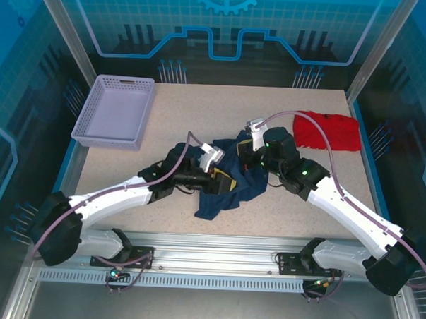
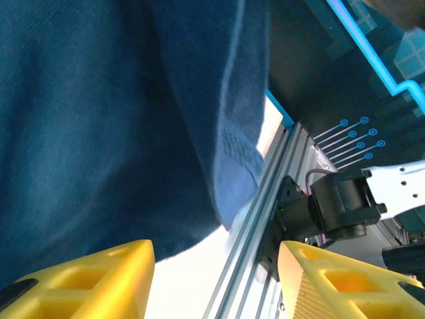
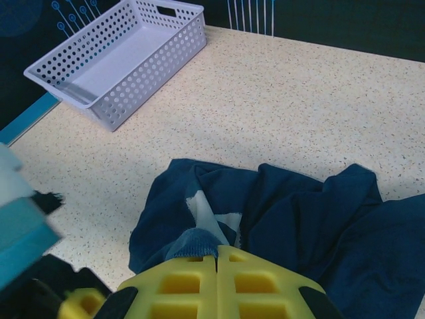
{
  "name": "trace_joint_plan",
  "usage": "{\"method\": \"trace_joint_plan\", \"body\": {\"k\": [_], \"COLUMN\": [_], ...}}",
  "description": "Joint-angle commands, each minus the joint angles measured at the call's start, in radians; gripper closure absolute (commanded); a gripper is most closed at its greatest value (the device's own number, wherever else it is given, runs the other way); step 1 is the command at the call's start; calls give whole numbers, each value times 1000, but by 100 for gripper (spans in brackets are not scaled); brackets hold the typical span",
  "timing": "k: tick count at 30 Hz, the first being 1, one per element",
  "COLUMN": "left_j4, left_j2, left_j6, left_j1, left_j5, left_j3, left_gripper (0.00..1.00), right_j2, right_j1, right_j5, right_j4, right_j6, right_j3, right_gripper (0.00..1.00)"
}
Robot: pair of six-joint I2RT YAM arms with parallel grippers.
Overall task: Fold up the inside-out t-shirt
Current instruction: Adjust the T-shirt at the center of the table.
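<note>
The inside-out t-shirt [image 1: 229,192] is not spread flat yet. It lies crumpled in a heap near the middle of the table [image 1: 303,199], between the two arms. The red garment [image 1: 326,131] and the basket [image 1: 115,111] stand well apart from it.

The right gripper [image 3: 217,256] is closed, finger against finger, and a ribbed edge of the navy cloth is pinched at its tips, just beside the light tag [image 3: 212,216]. This edge is probably the collar. It seems to be held so that one known part of the shirt is fixed while the heap is sorted out.

The left gripper [image 2: 216,266] is seen with its yellow fingers [image 2: 99,279] apart, and no cloth is between them. The navy fabric hangs just beyond them, a seamed edge facing the gap. The gap is judged to be there for a second hold — two held points are needed before the shirt can be stretched and laid flat for folding.
</note>
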Motion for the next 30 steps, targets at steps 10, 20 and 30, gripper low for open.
{"method": "trace_joint_plan", "body": {"k": [10, 20, 30], "left_j4": [114, -319, -207], "left_j2": [37, -338, -420], "left_j6": [-104, -10, -71], "left_j1": [42, 265, 274], "left_j5": [-56, -202, -163], "left_j3": [55, -127, -255], "left_gripper": [100, 100, 63], "right_j2": [0, 193, 452], "right_j1": [-6, 82, 79], "right_j5": [8, -159, -173], "right_j4": [-50, -53, -43], "right_j6": [12, 124, 153], "right_j3": [38, 142, 301], "right_gripper": [100, 100, 100]}}
